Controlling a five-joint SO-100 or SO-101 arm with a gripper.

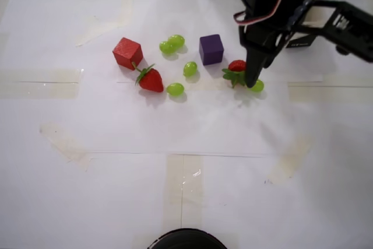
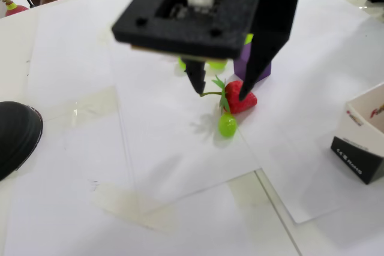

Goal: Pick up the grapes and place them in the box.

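Five light-green grapes lie on the white paper: a touching pair (image 1: 172,44), one (image 1: 190,69) in the middle, one (image 1: 175,89) below it, and one (image 1: 257,86) at the right beside a strawberry (image 1: 236,66). My gripper (image 1: 253,81) hangs open just over that right grape. In the fixed view the gripper (image 2: 222,94) has its two black fingertips spread above the grape (image 2: 227,125) and the strawberry (image 2: 243,99), holding nothing. The white box (image 2: 365,139) with a black base stands at the right edge. In the overhead view the arm mostly hides it.
A purple cube (image 1: 211,49) stands left of the gripper, a red cube (image 1: 127,52) and a second strawberry (image 1: 151,79) farther left. A black round object (image 1: 186,240) sits at the near edge and also shows in the fixed view (image 2: 15,136).
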